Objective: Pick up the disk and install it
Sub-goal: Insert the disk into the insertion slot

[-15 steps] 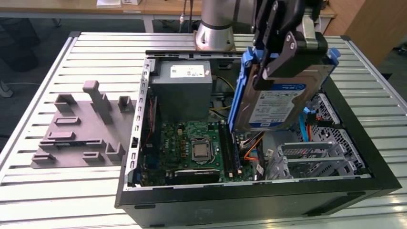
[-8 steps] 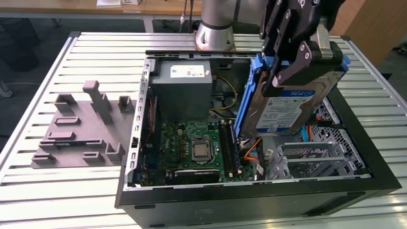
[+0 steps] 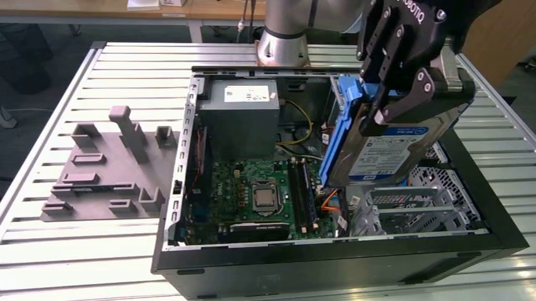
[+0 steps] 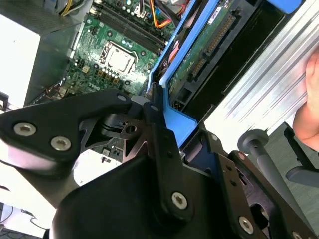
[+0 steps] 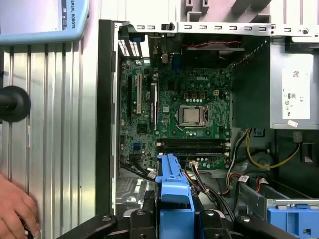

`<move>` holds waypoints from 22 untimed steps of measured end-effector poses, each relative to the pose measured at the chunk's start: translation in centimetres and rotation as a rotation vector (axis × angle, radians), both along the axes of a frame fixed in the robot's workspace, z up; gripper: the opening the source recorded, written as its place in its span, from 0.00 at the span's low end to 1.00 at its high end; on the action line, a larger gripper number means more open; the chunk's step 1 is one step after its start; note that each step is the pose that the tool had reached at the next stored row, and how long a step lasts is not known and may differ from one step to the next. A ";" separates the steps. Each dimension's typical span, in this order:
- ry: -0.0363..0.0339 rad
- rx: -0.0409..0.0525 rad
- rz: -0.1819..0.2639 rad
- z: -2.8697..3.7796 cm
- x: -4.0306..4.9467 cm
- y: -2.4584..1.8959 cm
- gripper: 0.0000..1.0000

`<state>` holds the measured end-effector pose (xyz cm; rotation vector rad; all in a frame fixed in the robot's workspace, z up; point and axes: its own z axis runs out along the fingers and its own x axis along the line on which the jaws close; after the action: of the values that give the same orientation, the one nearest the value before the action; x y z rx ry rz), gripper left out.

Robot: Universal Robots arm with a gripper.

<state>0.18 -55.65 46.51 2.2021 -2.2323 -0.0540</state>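
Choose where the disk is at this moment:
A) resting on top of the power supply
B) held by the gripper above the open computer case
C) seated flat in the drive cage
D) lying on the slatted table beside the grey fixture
B: in the exterior view the gripper is clamped on the disk, which hangs on edge, label outward, over the open computer case, not seated.
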 end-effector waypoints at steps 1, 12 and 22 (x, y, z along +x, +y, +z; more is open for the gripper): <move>0.0000 0.0000 0.000 0.00 0.01 0.00 0.36; 0.0000 -0.0001 0.000 -0.15 0.40 -0.57 0.36; 0.0001 -0.0003 0.000 -0.62 3.20 -0.68 0.36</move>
<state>3.38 -56.34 45.90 2.2019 -2.2323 -0.0537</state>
